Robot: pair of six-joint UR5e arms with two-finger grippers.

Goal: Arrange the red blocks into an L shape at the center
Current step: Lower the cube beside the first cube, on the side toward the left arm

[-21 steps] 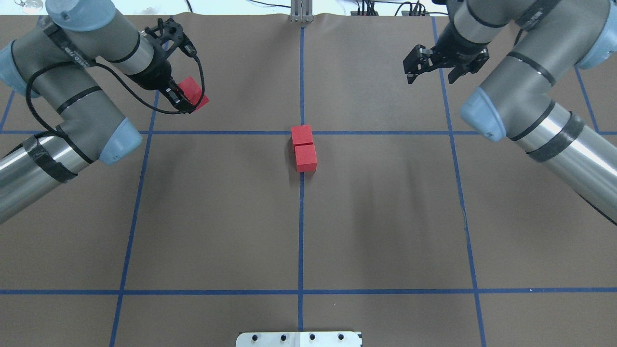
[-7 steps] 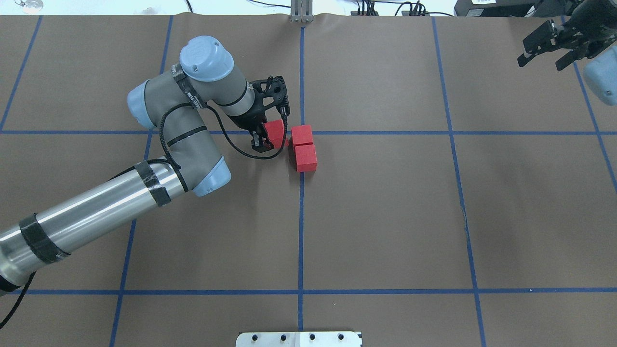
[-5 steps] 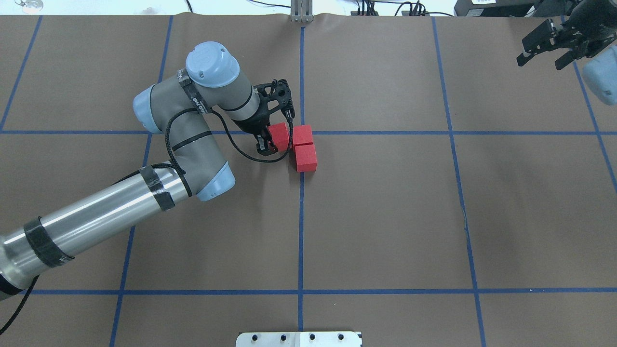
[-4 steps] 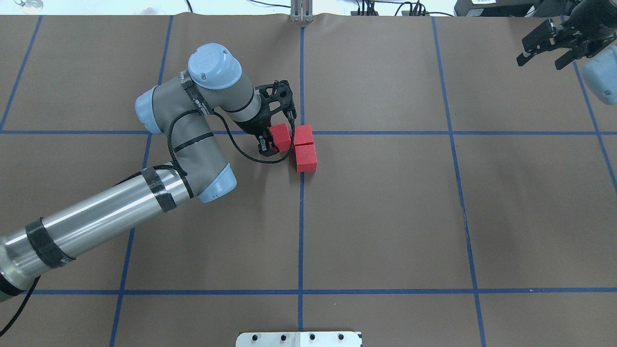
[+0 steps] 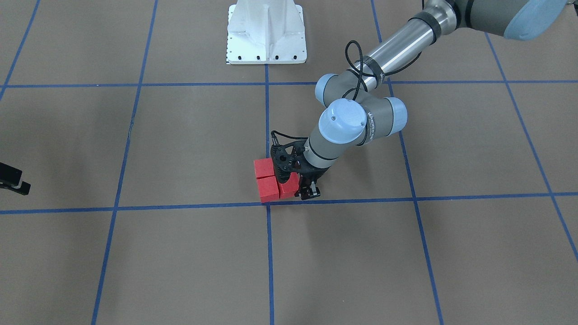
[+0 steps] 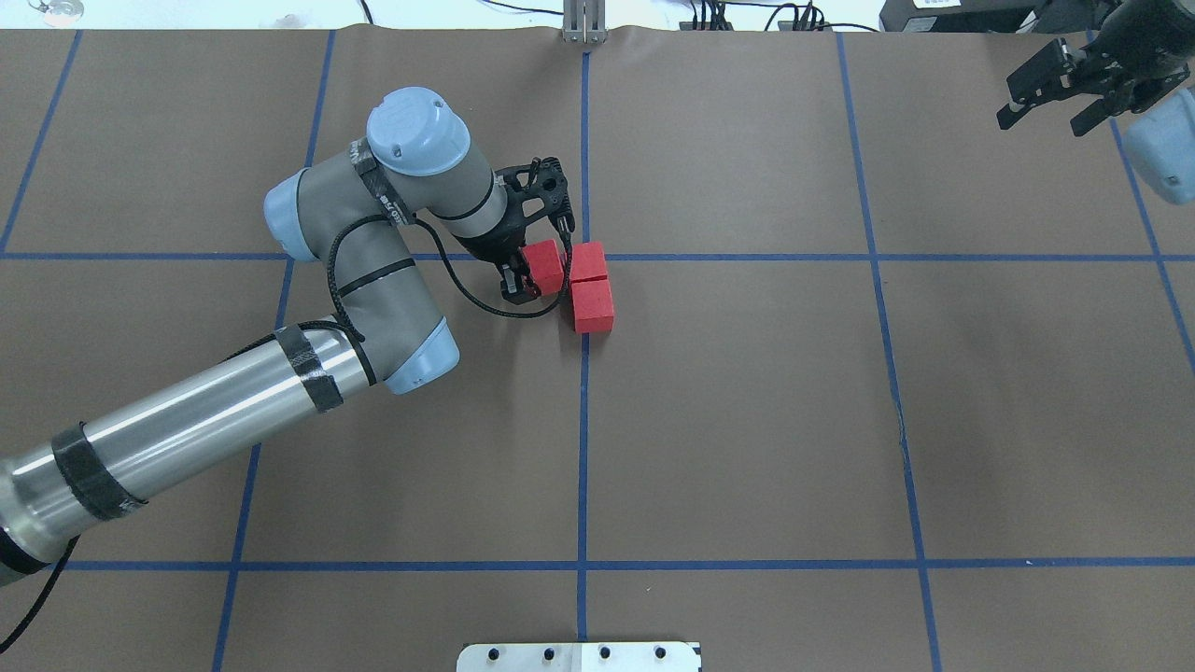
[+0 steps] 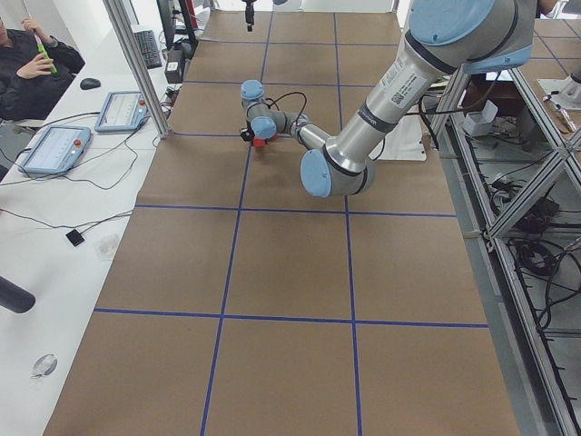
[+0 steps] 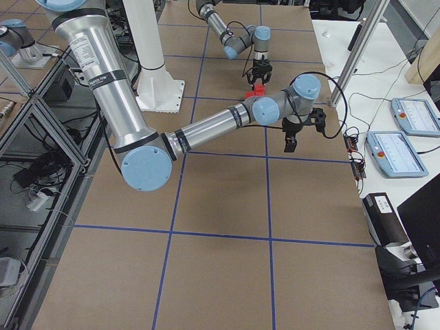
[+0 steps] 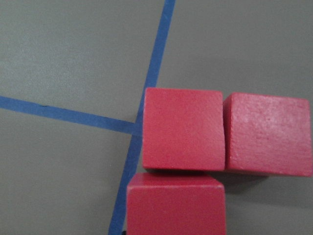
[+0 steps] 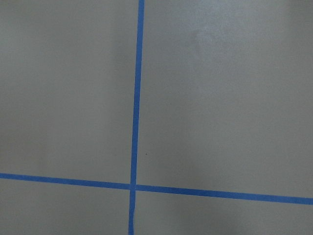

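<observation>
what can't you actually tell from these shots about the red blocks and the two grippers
- Whether the third red block in the left gripper sits on the table or hangs just above it: the overhead and wrist views show only tops, and the gripper covers it from the front.
- Right gripper: cut off by the front view's left edge.
- Exterior left view: the red blocks are too small to separate.

Red blocks (image 6: 592, 305): three, plain matte red, frame centre. Table (image 6: 747, 420): brown, gridded with blue tape lines (image 6: 583, 448). Left arm (image 6: 187, 434): silver tube, grey joints, light-blue caps, black bands. Left gripper (image 6: 541, 268), right gripper (image 6: 1039, 121): black. Base plate (image 5: 266, 31): white.
</observation>
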